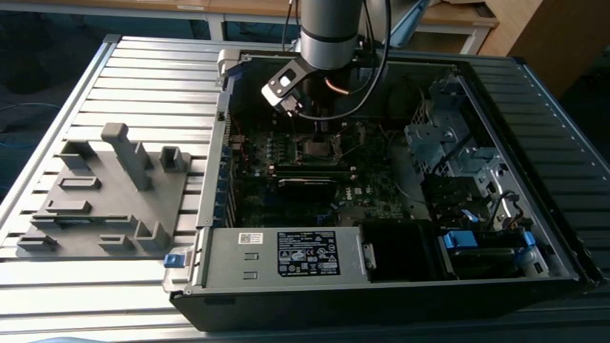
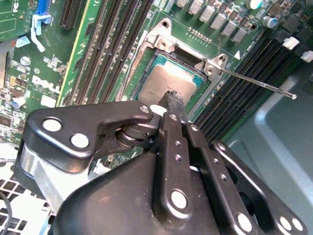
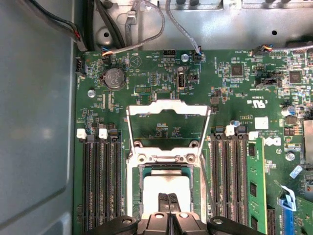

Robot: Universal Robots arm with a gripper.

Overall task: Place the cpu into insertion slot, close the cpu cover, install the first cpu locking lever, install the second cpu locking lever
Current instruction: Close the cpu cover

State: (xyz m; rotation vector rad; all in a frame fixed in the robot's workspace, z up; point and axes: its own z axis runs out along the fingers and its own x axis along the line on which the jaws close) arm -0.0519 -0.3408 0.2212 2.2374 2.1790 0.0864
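Note:
The cpu (image 3: 166,185) lies flat in the insertion slot (image 3: 146,169), its dull silver top showing in both wrist views (image 2: 159,81). My gripper (image 2: 172,97) stands right over it, fingers shut together with nothing between them, and the tips rest on or just above the chip's top (image 3: 168,197). The cpu cover (image 3: 168,106) is swung open and lies back beyond the socket, with the green board visible through its square opening. A thin metal locking lever (image 2: 254,81) sticks out free from the socket's corner. In the exterior view my gripper (image 1: 318,131) hangs over the socket (image 1: 315,148) inside the open computer case.
Long black memory slots (image 3: 100,186) flank the socket on both sides, and a green memory card (image 3: 255,191) stands in one. Cables (image 3: 146,29) run along the case wall. A grey fixture (image 1: 105,193) sits on the table at the exterior view's left; the power supply (image 1: 286,254) is in front.

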